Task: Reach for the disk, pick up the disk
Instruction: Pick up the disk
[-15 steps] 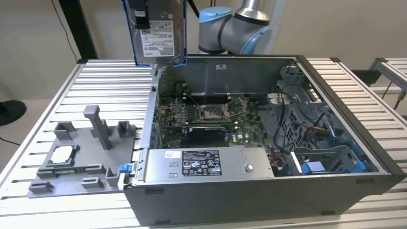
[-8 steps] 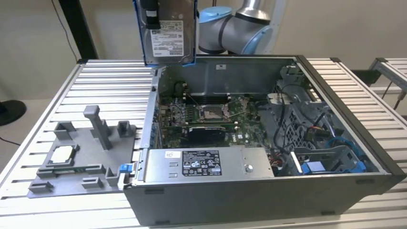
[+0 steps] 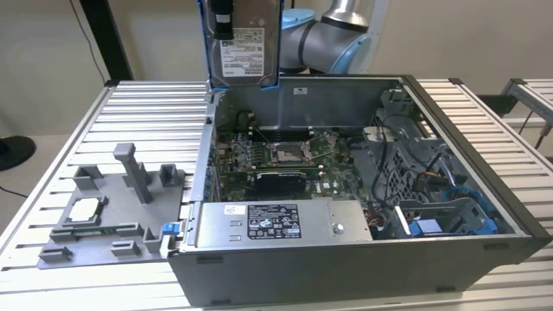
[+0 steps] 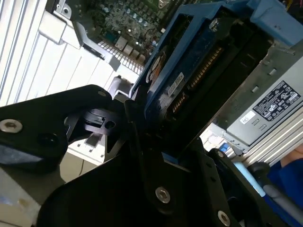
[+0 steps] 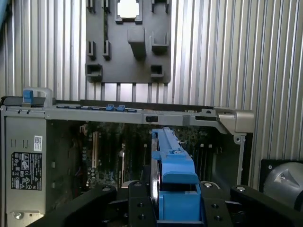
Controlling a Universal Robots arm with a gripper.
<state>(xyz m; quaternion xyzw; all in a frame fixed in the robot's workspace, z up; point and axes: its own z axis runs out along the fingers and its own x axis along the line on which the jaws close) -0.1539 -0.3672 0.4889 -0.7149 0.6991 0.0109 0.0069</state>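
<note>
The disk (image 3: 248,53) hangs upright in the air above the back wall of the open computer case (image 3: 346,265). It is silver-grey with a white label and a blue bracket along its edges. My gripper (image 3: 235,24) is shut on it near the top. In the first wrist view the blue-edged disk (image 5: 171,165) stands edge-on between the black fingers (image 5: 138,208), over the case's inside. In the second wrist view the disk (image 4: 189,71) runs away from the black gripper body (image 4: 142,156), showing its connector side.
The case holds a motherboard (image 3: 285,155), a grey metal box with a black label (image 3: 276,223) and blue cable clips (image 3: 436,227). A grey tray (image 3: 112,207) with a small white chip (image 3: 84,210) lies on the slatted table (image 3: 147,110) at the exterior view's left.
</note>
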